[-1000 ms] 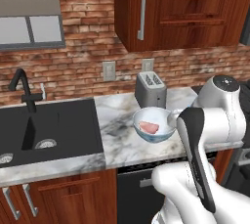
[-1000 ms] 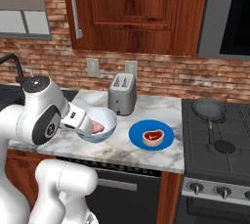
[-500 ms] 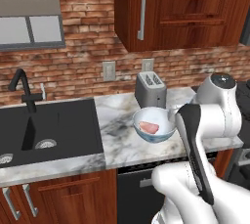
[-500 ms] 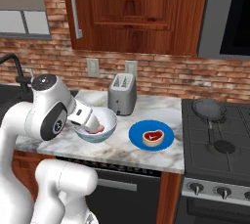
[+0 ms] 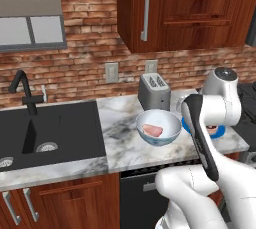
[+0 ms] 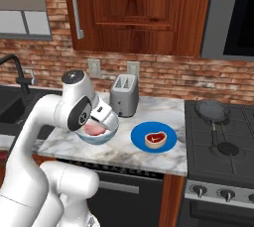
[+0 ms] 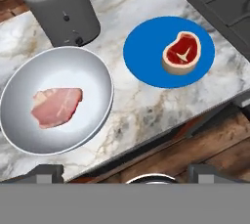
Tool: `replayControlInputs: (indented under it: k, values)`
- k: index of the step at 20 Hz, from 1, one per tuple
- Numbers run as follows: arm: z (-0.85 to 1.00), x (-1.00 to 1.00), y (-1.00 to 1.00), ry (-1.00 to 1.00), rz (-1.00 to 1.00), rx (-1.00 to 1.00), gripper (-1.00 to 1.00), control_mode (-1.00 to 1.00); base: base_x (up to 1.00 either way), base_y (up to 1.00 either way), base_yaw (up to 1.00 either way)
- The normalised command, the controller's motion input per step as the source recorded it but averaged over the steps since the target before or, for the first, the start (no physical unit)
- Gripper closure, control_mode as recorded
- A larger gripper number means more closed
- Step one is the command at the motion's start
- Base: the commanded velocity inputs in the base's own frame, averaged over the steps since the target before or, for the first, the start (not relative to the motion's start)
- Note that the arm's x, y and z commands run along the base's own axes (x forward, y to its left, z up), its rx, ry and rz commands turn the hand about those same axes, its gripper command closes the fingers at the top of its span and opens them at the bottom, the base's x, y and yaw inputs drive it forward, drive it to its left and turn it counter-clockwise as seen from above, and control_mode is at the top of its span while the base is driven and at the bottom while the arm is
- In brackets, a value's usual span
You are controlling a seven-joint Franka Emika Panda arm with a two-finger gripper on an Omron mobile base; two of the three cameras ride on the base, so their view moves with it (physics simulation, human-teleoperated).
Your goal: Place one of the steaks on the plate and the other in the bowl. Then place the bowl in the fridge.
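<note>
Hovering above counter [image 7: 141, 105], jaws spread, empty; pink steak [image 7: 56, 106] in bowl [image 7: 93, 76], red steak [image 7: 181, 52] on plate [image 7: 141, 52].

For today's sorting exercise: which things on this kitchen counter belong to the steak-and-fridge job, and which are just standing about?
Belong to the job:
- pale pink raw steak, lying in the wide white bowl
- dark red steak with whitish fat rim, lying on the flat round blue plate

Just about:
- grey metal toaster
- black sink
- black frying pan on the stove
</note>
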Motion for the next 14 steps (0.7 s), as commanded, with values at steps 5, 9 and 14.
replayControlInputs:
  k: [5,9,14]
  values:
    - [-0.29,0.37,-0.18,0.05,-0.17,0.23,-1.0,-1.0,0.0,0.0,0.0]
    - [-0.08,0.29,0.0,0.0,0.01,0.05,-1.0,-1.0,0.0,0.0,0.0]
    - [-0.17,0.49,0.0,0.0,0.0,0.02,-1.0,-1.0,0.0,0.0,0.0]
